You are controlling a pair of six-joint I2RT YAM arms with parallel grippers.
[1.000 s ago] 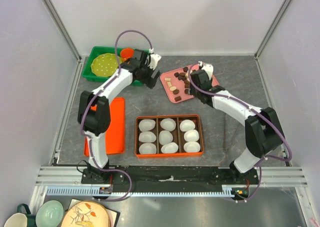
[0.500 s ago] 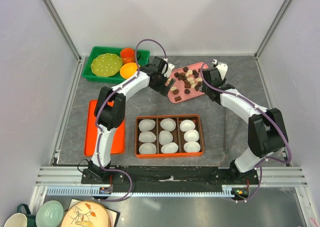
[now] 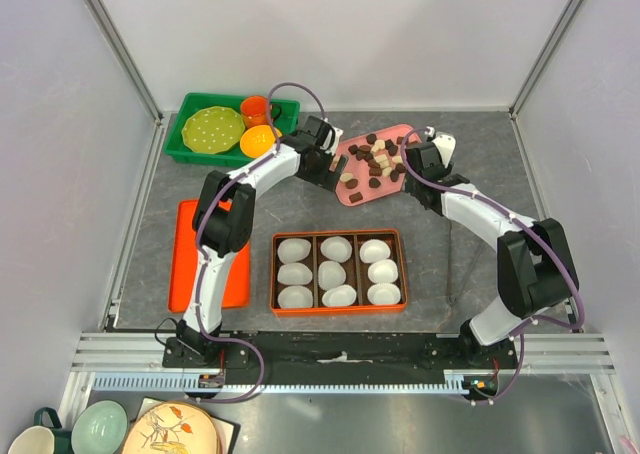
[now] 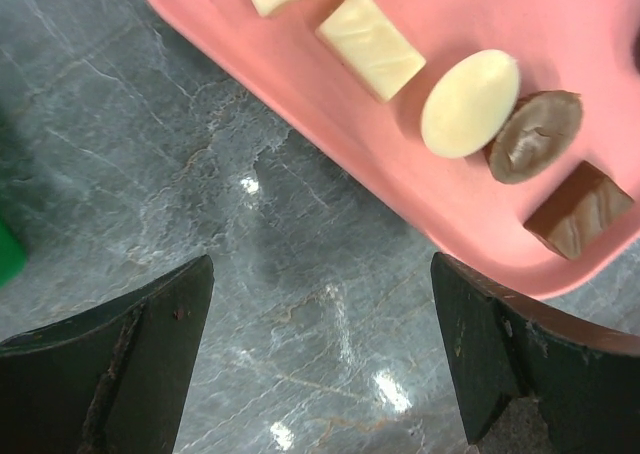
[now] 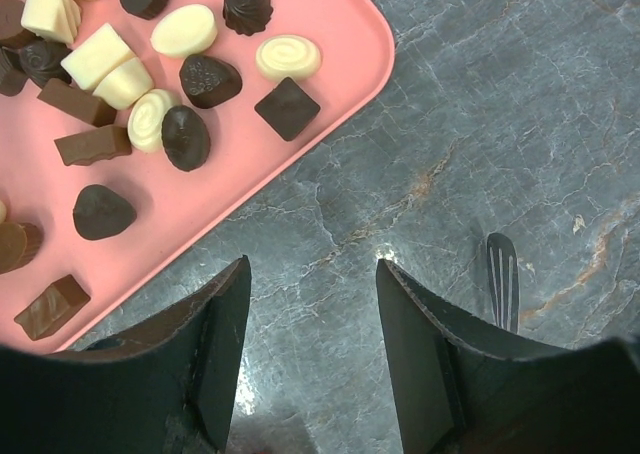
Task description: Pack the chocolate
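Note:
The chocolate (image 3: 372,160), several dark, brown and cream pieces, lies on a pink tray (image 3: 352,195) at the back of the table. My left gripper (image 3: 329,170) hangs open at the tray's left edge. In the left wrist view it (image 4: 322,344) is over bare table, its right finger at the tray's rim (image 4: 330,154), with a cream oval (image 4: 470,103) and a brown block (image 4: 579,210) just beyond. My right gripper (image 3: 414,174) is open and empty at the tray's right side, over table (image 5: 312,344) beside the tray's corner (image 5: 345,64).
An orange box (image 3: 338,236) with white paper cups (image 3: 295,272) sits in front of the tray. A flat orange lid (image 3: 190,264) lies at the left. A green bin (image 3: 190,152) at the back left holds a plate and orange cups. A dark slotted piece (image 5: 503,279) shows by my right finger.
My left arm swung from the green bin over to the pink tray's left edge. The right gripper slid off the tray toward its right side. The right one has barely moved in the last half second.

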